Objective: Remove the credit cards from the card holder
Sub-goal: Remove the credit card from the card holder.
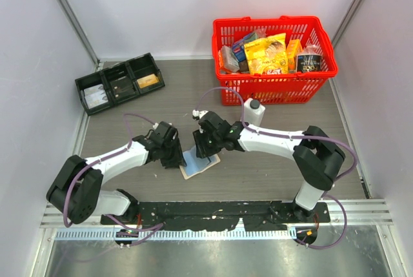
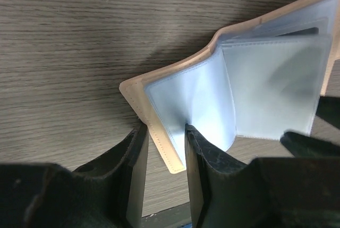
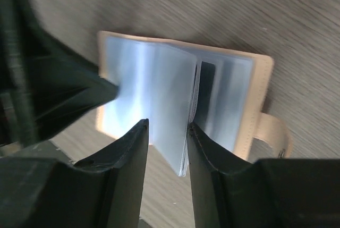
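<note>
The tan card holder (image 1: 200,164) lies open on the table between my two grippers, its frosted blue-grey sleeves (image 2: 265,84) fanned up. My left gripper (image 2: 163,127) is only part shut at the holder's tan cover edge (image 2: 159,145), which runs slantwise from one finger to the other. My right gripper (image 3: 168,123) is narrowed around a bunch of raised sleeves (image 3: 159,84); their edge rests against one finger with a gap to the other. A dark card edge (image 3: 206,87) shows between sleeves; the credit cards are otherwise hidden. The tan tab (image 3: 273,132) sticks out at the side.
A red basket (image 1: 271,93) of groceries stands at the back right, with a white bottle (image 1: 253,112) in front of it. A black three-compartment tray (image 1: 119,83) sits at the back left. Grey walls close in both sides.
</note>
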Controlling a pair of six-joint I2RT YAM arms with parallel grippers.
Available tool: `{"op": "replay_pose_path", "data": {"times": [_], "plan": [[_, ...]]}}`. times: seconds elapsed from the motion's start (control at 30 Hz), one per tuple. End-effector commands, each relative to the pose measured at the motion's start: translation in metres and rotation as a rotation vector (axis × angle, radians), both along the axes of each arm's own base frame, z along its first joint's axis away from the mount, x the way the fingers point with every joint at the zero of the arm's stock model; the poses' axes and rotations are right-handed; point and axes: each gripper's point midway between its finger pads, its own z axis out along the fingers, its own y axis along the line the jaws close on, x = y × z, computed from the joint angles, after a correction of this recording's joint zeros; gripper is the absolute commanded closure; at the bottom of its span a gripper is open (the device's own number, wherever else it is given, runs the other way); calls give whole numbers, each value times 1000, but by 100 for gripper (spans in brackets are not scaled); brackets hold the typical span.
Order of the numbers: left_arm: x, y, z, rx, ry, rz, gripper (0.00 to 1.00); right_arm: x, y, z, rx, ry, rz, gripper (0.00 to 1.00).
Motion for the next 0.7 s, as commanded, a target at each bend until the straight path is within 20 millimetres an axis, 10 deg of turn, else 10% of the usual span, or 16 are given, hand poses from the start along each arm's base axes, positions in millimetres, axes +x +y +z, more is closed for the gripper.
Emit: {"op": "replay_pose_path", "data": {"times": [0.0, 0.33, 0.67], "plan": [[-5, -15, -5, -72, 19, -17, 64, -24, 45, 46, 227, 12, 144, 60], [-6, -9, 2, -83, -14, 31, 64, -47, 59, 37, 229, 72, 260, 60], [10, 5, 47, -60, -158, 80, 55, 7, 11, 28, 171, 10, 55, 56]]}}
